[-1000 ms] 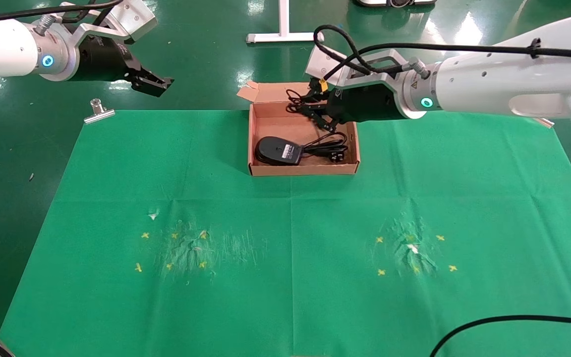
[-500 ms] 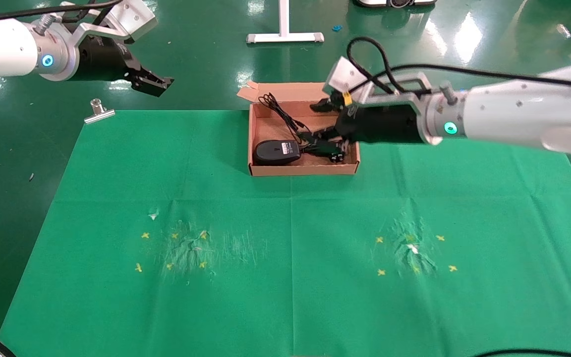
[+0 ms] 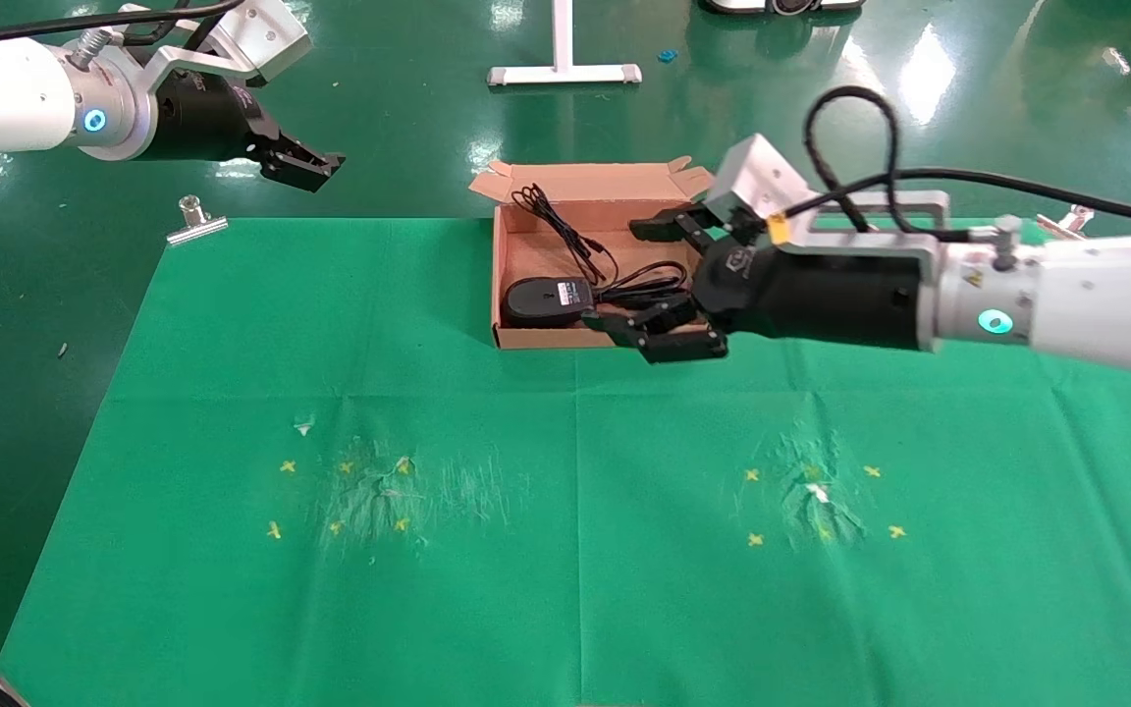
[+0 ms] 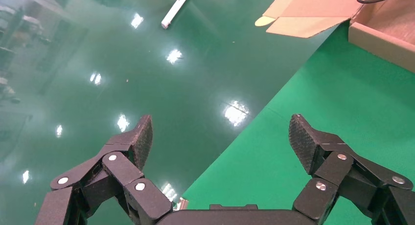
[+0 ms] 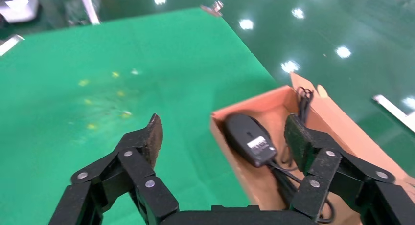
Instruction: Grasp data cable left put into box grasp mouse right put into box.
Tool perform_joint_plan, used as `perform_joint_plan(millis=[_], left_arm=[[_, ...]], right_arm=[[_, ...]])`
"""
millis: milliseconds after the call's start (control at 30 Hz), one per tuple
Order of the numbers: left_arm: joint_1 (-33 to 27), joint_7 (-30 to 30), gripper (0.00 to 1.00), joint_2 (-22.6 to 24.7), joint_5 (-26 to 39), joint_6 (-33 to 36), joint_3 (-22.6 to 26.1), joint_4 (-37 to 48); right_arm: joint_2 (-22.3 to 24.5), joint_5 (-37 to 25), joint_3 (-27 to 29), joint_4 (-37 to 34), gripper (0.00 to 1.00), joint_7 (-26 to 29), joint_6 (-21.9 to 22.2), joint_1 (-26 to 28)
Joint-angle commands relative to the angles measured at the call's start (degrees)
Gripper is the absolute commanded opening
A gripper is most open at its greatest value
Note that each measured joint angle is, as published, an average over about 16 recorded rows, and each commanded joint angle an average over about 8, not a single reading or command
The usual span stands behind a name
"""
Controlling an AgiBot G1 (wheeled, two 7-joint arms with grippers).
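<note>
Small black oval mouse (image 3: 548,299) inside brown cardboard box (image 3: 595,337), just left of right gripper (image 3: 662,287); jaws wide open, empty; left gripper (image 3: 305,169) parked far left, open

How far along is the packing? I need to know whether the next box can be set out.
Both items look packed: the mouse and the data cable lie inside the box. Nothing is in hand: the right gripper is open and empty at the box's right side, and the left gripper is open off the cloth's far left corner. The box lid is open.
</note>
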Motion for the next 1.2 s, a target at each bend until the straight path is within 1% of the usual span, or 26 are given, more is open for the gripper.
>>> perform_joint_plan(millis=[33,767,900,1033,1200], left_arm=[[0.0,0.0,1.0,0.0,0.0,0.0,0.0,0.0],[0.4,0.2,1.0,-0.2,-0.5,0.4,-0.4,-0.4],[2.4,0.9,1.0,-1.4,-3.0,2.1,-2.2,-2.1],[5.6,2.2,1.0,-3.3,-7.0,4.9,-5.2,-5.0],[9.6,3.8,1.0,-5.7,-12.1,8.5,-8.9,-8.6]], right_arm=[[1.2,2.0,0.7,1.3,1.0,0.1,-0.9,-1.3],[14.9,23.5,8.2,15.6,1.0,1.6,-11.2,-15.1],[17.4,27.4,9.5,18.2,1.0,1.9,-13.0,-17.6],[19.8,31.2,10.9,20.7,1.0,2.2,-14.8,-20.1],[21.4,33.7,11.7,22.3,1.0,2.3,-16.0,-21.6]])
